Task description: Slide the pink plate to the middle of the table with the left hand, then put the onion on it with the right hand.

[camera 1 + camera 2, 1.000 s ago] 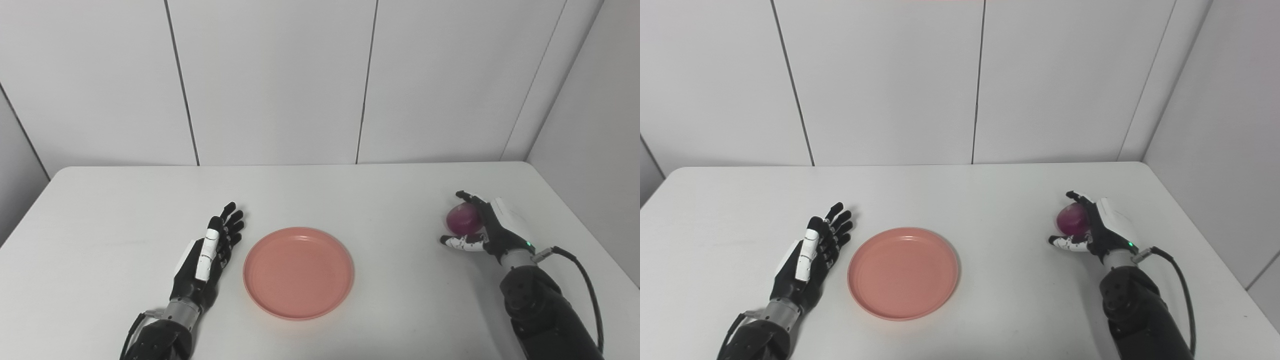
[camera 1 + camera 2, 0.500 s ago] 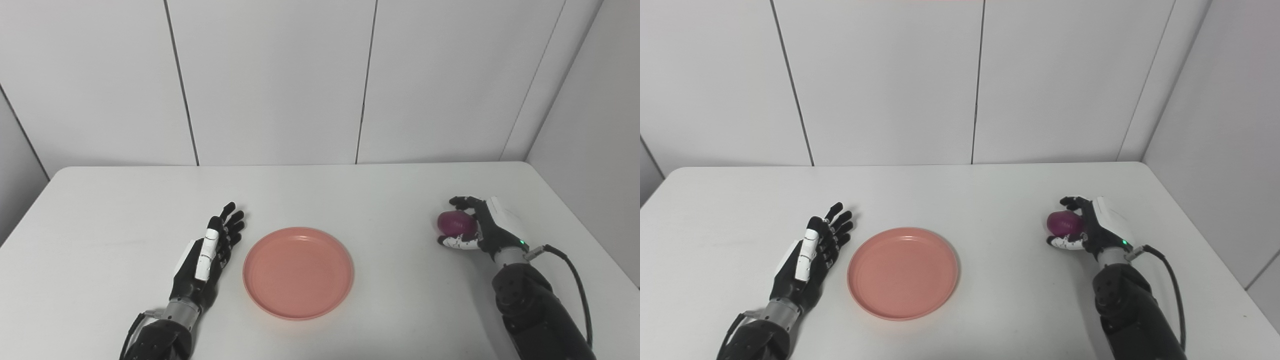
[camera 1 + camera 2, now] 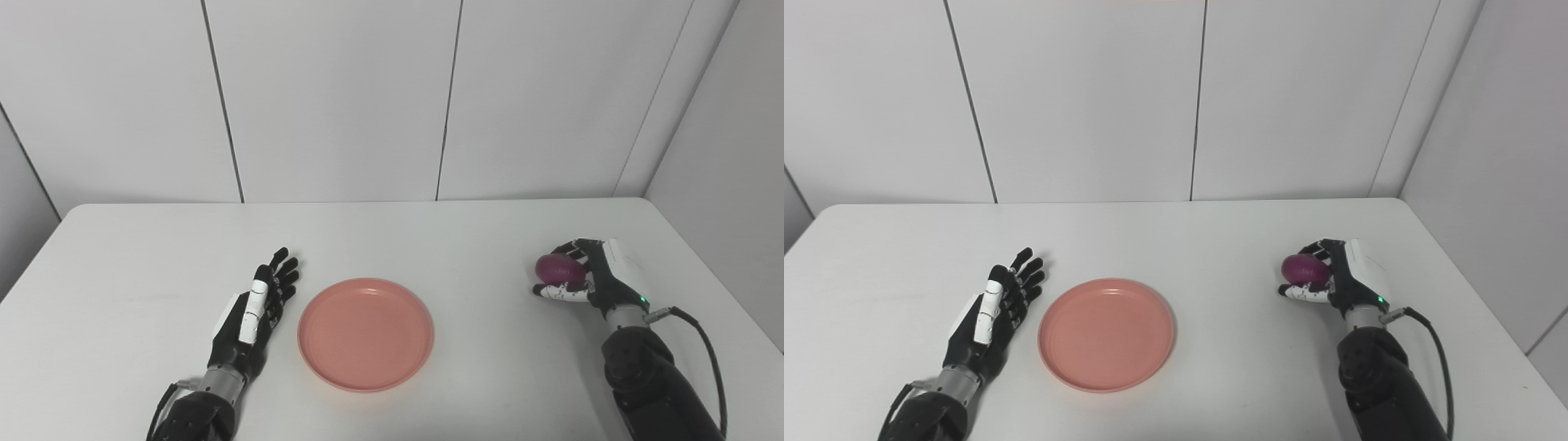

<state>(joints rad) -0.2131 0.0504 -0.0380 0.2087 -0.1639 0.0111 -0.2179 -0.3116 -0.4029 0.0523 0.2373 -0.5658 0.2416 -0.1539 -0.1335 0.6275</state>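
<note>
The pink plate [image 3: 365, 334] lies flat near the middle of the white table [image 3: 392, 233], toward the front. Just to its left rests my left hand [image 3: 254, 312], open, fingers stretched out flat and a little apart from the plate's rim. Far to the right, my right hand [image 3: 588, 278] is shut on the purple onion [image 3: 557, 269], fingers curled over its top and thumb under it. The onion is still on the table. It is well to the right of the plate.
The white table has rounded corners, with grey panelled walls behind it and on the right. A black cable [image 3: 704, 331] loops from the right wrist. Bare tabletop lies between the plate and the onion.
My right hand has closed its fingers around the onion and shifted it a little left. The left hand and the plate have not moved.
</note>
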